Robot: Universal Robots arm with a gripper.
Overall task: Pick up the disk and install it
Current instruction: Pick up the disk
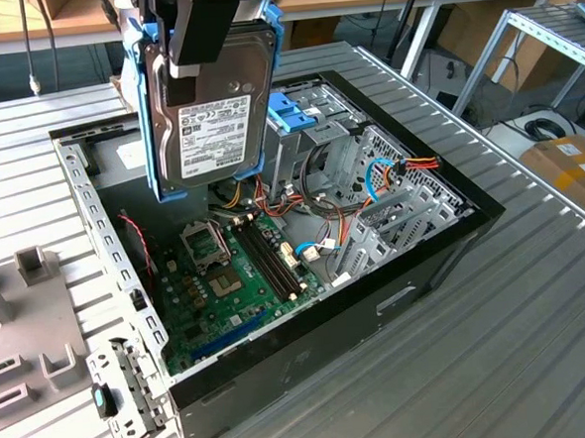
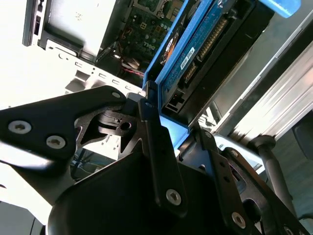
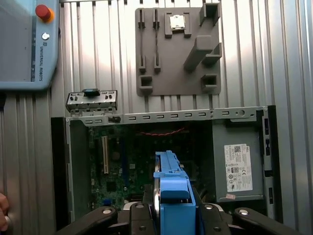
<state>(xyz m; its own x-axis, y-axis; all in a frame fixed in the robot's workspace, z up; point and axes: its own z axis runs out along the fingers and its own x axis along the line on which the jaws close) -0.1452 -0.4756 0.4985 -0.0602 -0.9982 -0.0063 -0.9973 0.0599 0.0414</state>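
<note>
The disk is a grey hard drive in a bright blue carrier rail. It hangs upright over the rear part of the open computer case, label side facing the exterior camera. My gripper is shut on its upper end, a black finger lying across the drive's top. In the second wrist view the two black fingers clamp the blue rail of the disk from both sides. In the first wrist view the disk is seen edge-on between the fingers, above the motherboard.
Inside the case a metal drive cage with a light blue tab stands just to the exterior view's right of the disk, beside loose cables. A grey fixture plate, a small metal bracket and a teach pendant lie on the ribbed table.
</note>
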